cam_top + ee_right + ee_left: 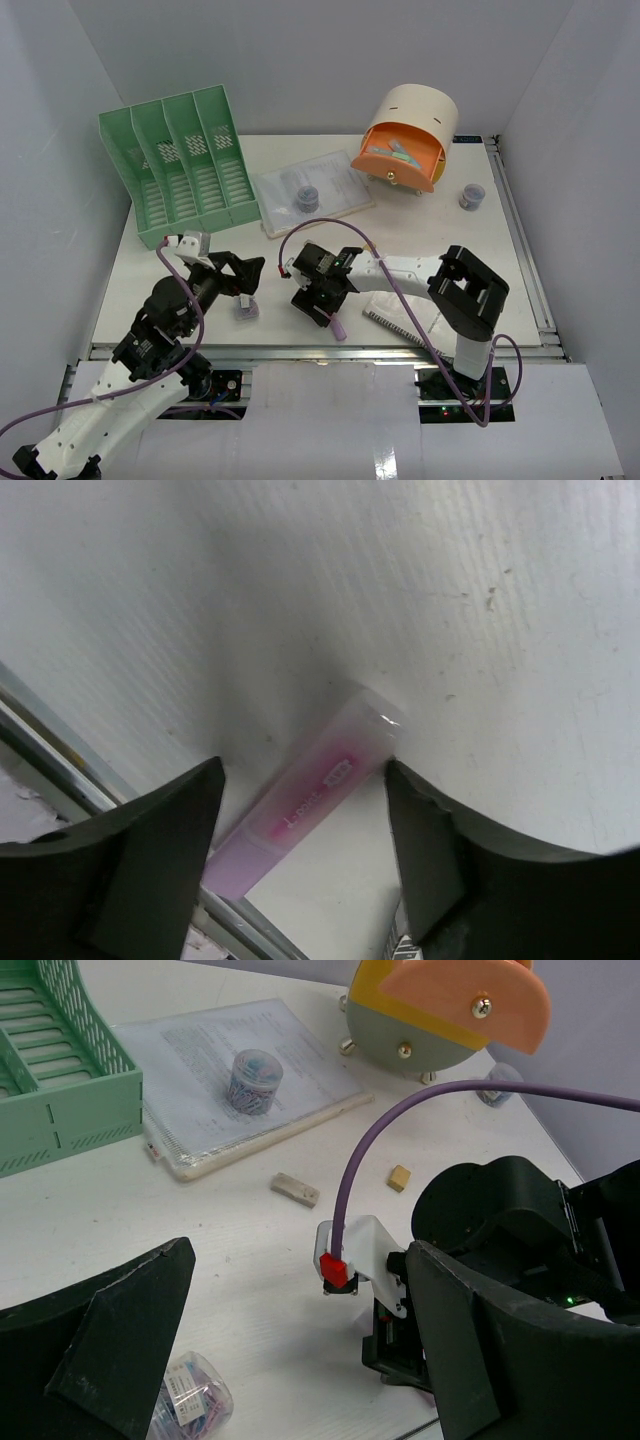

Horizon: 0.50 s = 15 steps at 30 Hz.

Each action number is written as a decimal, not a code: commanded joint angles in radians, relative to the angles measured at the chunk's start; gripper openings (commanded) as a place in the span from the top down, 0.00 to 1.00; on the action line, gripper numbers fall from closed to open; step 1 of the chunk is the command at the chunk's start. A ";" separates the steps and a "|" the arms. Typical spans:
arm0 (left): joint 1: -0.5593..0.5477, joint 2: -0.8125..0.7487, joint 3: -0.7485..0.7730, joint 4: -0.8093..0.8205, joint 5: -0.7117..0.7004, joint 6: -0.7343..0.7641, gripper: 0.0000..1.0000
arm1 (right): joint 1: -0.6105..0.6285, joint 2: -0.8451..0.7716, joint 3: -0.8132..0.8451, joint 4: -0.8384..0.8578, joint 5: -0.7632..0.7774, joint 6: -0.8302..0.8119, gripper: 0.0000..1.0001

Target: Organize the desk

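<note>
1. Two robot arms are bending over the white table point(480, 250), which is filling the floor of a white-walled booth, with aluminium rails point(525, 250) running along its near and right edges.
2. The right hand point(302, 768) is hanging low at the table's near edge. Its jaws are standing apart on either side of a pink tube point(300, 805), which is lying flat on the surface beside the rail. The tube's far end is sitting just beside one finger, and whether the two are touching cannot be told.
3. The left hand point(300, 1250) is hovering with its jaws spread wide and gripping nothing. A small clear jar of coloured clips point(190, 1400) is standing on the table beneath one of its fingers.
4. A green file rack point(180, 170) is standing at the far left corner. Beside it a clear sleeve of papers point(335, 180) is lying flat, with a second jar point(307, 197) standing on top.
5. An orange-and-cream round container point(405, 140) is sitting at the far edge, and a third jar point(472, 196) is standing near the right rail.
6. A long beige block point(295, 1189) and a small tan cube point(400, 1177) are lying on the bare table between the sleeve and the right arm.
7. A spiral notebook point(385, 305) is lying partly under the right arm.
</note>
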 commanded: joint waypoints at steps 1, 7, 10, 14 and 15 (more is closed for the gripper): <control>0.004 -0.012 0.003 -0.014 -0.007 0.000 0.02 | 0.001 0.032 -0.025 0.000 0.050 0.007 0.41; 0.004 -0.021 0.000 -0.015 0.006 -0.006 0.02 | 0.001 0.036 -0.066 0.005 0.083 -0.073 0.72; 0.004 -0.027 -0.001 -0.016 0.021 -0.010 0.02 | 0.001 0.040 -0.045 -0.013 0.068 -0.146 0.77; 0.004 -0.022 -0.004 -0.014 0.058 -0.012 0.02 | -0.038 0.034 0.096 -0.120 -0.074 -0.305 0.86; 0.004 -0.017 -0.004 -0.014 0.062 -0.012 0.02 | -0.058 0.026 0.154 -0.162 -0.147 -0.353 0.88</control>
